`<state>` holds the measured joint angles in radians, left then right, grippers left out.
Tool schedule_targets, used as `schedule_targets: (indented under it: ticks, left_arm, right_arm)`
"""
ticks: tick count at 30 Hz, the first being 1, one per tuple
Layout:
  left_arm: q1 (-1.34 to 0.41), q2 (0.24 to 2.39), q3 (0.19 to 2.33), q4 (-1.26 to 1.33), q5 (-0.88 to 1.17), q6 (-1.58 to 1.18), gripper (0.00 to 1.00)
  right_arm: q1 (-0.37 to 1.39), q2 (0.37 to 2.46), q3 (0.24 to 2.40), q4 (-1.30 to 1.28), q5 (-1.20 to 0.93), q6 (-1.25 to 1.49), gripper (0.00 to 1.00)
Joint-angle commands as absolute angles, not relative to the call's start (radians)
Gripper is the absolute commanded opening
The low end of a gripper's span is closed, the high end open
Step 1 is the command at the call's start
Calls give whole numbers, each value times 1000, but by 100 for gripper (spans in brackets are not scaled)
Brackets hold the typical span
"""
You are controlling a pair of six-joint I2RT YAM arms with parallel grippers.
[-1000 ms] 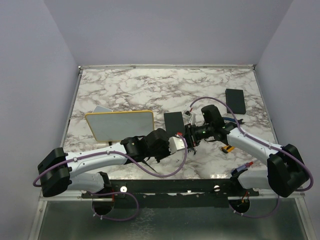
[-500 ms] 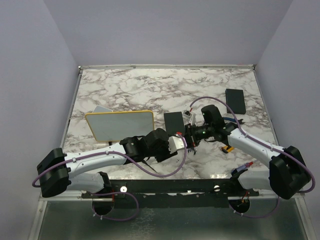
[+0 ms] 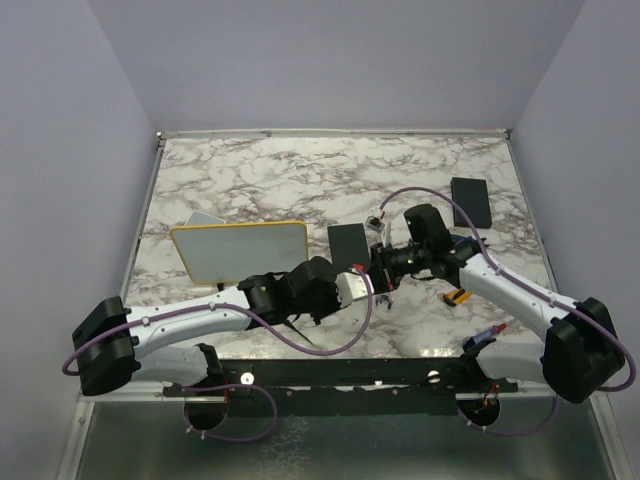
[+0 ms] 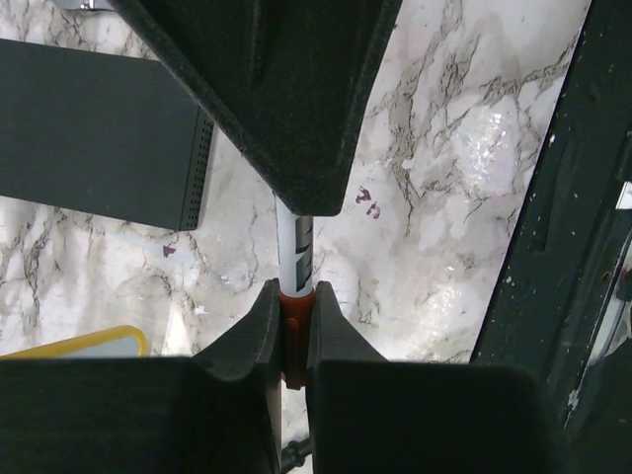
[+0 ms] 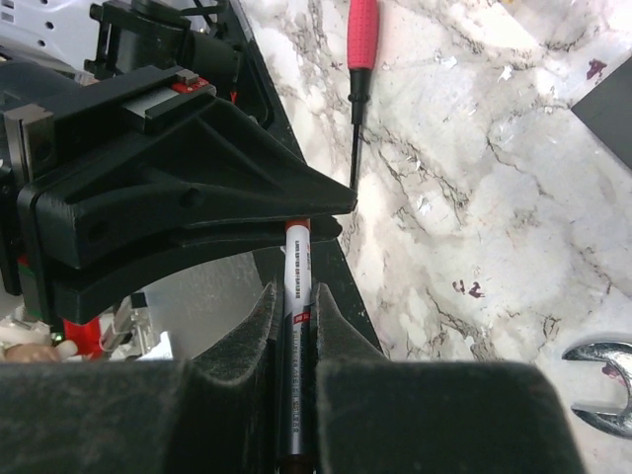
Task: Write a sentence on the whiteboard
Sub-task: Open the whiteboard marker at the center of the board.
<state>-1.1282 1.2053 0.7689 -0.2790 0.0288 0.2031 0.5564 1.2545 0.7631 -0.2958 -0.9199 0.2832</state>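
The whiteboard (image 3: 240, 250) lies flat at the left of the table, with a yellow frame and a pale face. No sentence shows on it. Its yellow corner shows in the left wrist view (image 4: 94, 341). The two grippers meet mid-table and hold one marker (image 5: 298, 286) end to end above the marble. My left gripper (image 4: 293, 308) is shut on the marker's red cap (image 4: 293, 314). My right gripper (image 5: 296, 321) is shut on the white barrel (image 4: 294, 242). In the top view the left gripper (image 3: 358, 285) and right gripper (image 3: 379, 266) sit right of the board.
A black slab (image 3: 347, 243) lies just behind the grippers and another (image 3: 470, 202) at the far right. A red screwdriver (image 5: 360, 39) and a silver wrench (image 5: 600, 380) lie on the marble. A small yellow-black item (image 3: 457, 297) lies near the right arm. A grey-blue sheet (image 3: 205, 218) pokes out behind the board.
Both arms have shifted only slightly. The right wrist has risen a little. Both grippers stay shut on the marker.
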Motion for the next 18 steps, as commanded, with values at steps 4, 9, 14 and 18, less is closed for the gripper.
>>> schedule_targets:
  ticks: [4,9,14,18]
  left_arm:
    - [-1131,1163,741,-285,-38,210,0]
    - [-1131,1159,734,-286,-62,222,0]
    - [-1131,1155,728,-291,-91,232,0]
    - [-1131,1132,719,-290,-107,238,0]
  right_arm:
    - [561,1136,827,-390,-770,250,1]
    - [561,1139,897,-526,-695,213,1]
    - [559,1119,935,-599,-649,181,1]
    - [550,1105,966,-649,-629,155,1]
